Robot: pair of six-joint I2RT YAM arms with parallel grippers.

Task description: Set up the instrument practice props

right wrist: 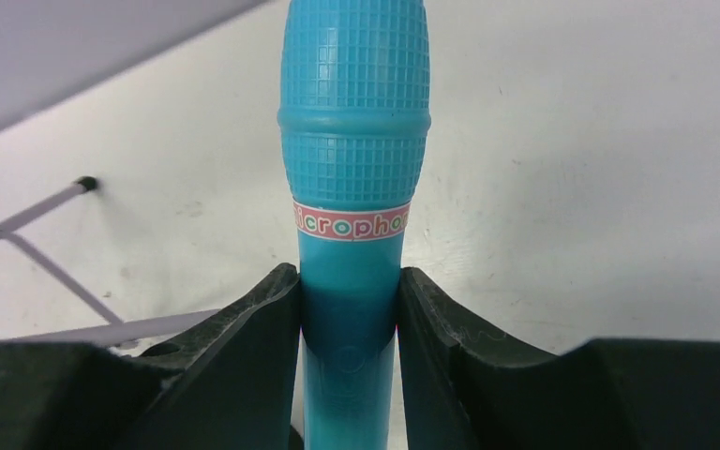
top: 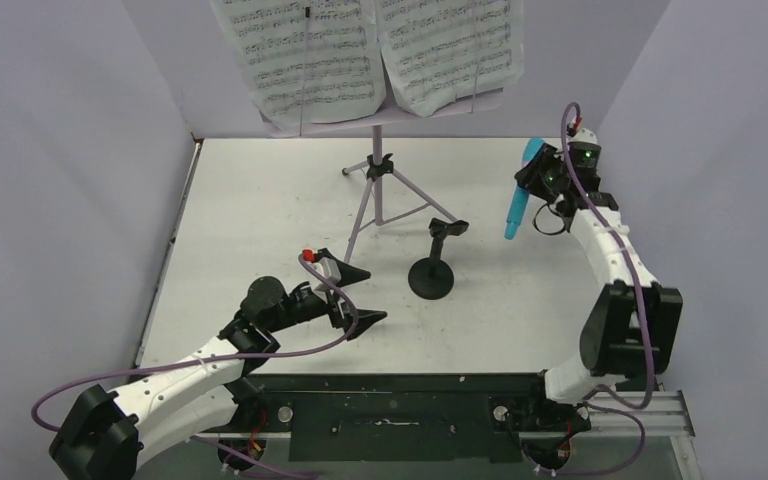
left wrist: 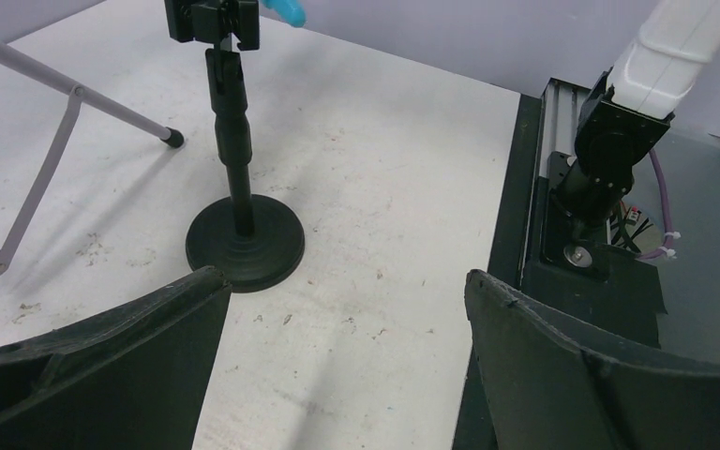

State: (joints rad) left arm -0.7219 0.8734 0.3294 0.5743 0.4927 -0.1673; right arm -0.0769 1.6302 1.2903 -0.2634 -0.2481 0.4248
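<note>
firmly right jaws clench microphone, long axis steep, grille end up; left jaws spread.

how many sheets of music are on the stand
2: one white printed sheet-music page left, another right, on the lilac tripod music stand. Others may hide behind.

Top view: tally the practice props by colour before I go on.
Lilac: 1, the music stand
White: 2, the sheet-music pages
Turquoise: 1, the toy microphone
Black: 1, the mic stand
Total: 5
</note>
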